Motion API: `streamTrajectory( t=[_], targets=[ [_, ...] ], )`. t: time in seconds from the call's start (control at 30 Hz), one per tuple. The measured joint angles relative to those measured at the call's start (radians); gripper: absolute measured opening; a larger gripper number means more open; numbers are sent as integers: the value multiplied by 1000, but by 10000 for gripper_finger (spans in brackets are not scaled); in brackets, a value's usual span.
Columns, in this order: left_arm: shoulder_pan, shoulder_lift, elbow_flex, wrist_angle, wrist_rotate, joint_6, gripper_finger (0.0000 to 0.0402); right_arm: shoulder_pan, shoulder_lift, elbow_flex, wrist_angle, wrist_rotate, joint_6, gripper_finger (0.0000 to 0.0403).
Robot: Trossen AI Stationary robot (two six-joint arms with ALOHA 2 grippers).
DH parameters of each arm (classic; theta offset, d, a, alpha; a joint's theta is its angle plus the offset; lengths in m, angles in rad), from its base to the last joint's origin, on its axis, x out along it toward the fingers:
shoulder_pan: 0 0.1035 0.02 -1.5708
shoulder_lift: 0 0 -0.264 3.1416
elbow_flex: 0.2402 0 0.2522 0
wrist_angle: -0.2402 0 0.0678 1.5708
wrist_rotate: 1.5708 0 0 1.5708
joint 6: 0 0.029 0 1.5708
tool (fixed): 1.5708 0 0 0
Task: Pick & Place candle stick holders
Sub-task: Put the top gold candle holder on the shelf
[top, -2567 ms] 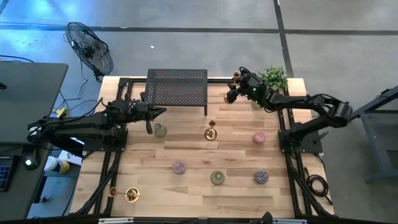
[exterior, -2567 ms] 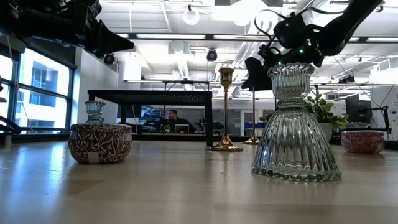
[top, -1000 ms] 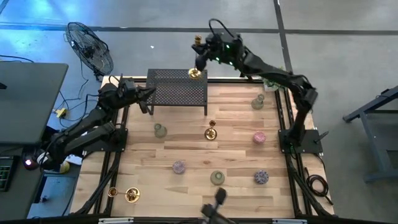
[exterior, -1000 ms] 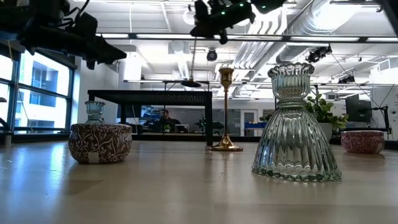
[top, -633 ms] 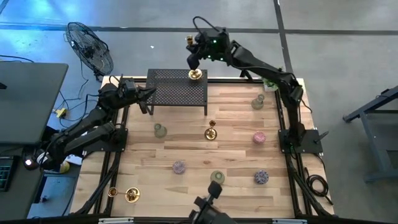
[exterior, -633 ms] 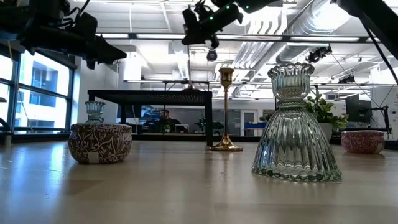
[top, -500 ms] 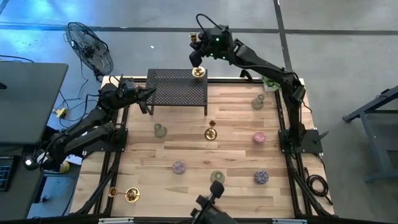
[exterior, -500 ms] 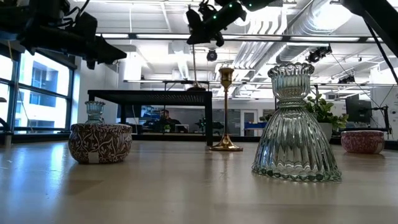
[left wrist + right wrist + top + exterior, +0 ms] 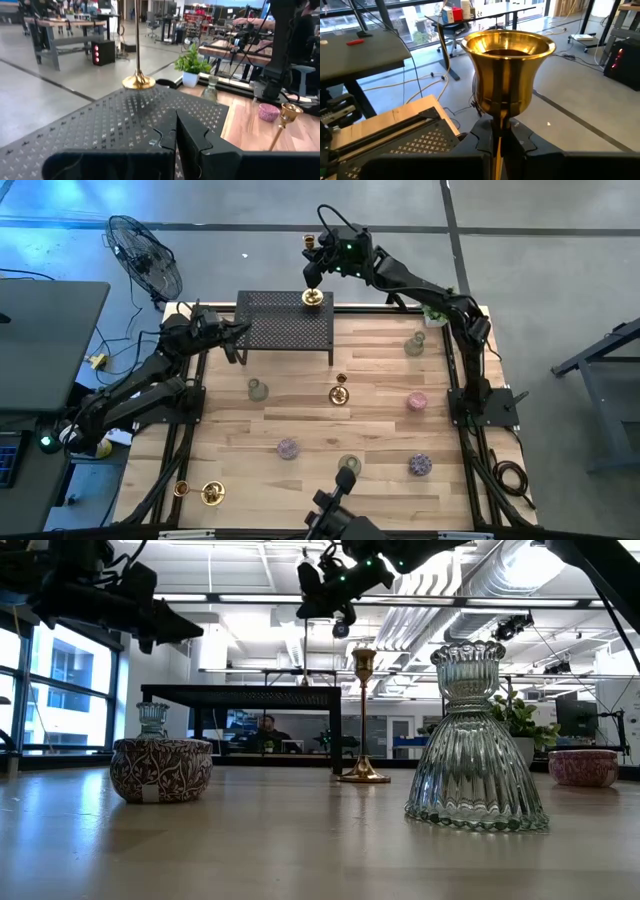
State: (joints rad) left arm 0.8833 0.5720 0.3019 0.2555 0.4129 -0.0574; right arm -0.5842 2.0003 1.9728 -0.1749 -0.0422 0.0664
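The right pincer (image 9: pixel 314 266) is clamped on the stem of a gold candlestick (image 9: pixel 315 298), just under its cup, with the base just above the black mesh rack (image 9: pixel 285 322) near its far edge; let go off-vertical, the tall holder may topple off the rack; the left pincer (image 9: pixel 236 333), closed and empty, waits beside the rack's left end.

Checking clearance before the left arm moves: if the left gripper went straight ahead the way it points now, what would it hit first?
Probably the gold candlestick held just above the black mesh rack; it is nearly dead ahead of the left gripper, though depth is uncertain.
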Motion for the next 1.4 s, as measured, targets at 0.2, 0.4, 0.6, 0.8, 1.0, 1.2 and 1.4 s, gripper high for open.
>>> streamTrajectory(
  t=[0.2, 0.4, 0.6, 0.8, 1.0, 1.2, 1.4],
  targets=[
    [0, 0, 0, -22, 1, 0, 0, 2, -6, -1, -17, -2, -3, 8],
    [0, 0, 0, 23, 2, 0, 0, 7, -56, -1, -45, 17, -5, 8],
    [0, 1, 0, 75, 19, 1, 0, 22, -114, -1, -119, 46, -22, 8],
    [0, 1, 0, 129, 30, 3, 0, 23, -117, -53, -147, -17, -41, 7],
    [0, 1, 0, 137, 45, 4, 0, 39, -137, -209, 107, -14, -36, 6],
    [0, 2, 0, 101, 50, 1, 0, 8, -151, -311, 259, 60, -14, 6],
    [0, 2, 0, 100, 72, 0, 0, -32, -153, -316, 248, 45, 0, 6]
  ],
)
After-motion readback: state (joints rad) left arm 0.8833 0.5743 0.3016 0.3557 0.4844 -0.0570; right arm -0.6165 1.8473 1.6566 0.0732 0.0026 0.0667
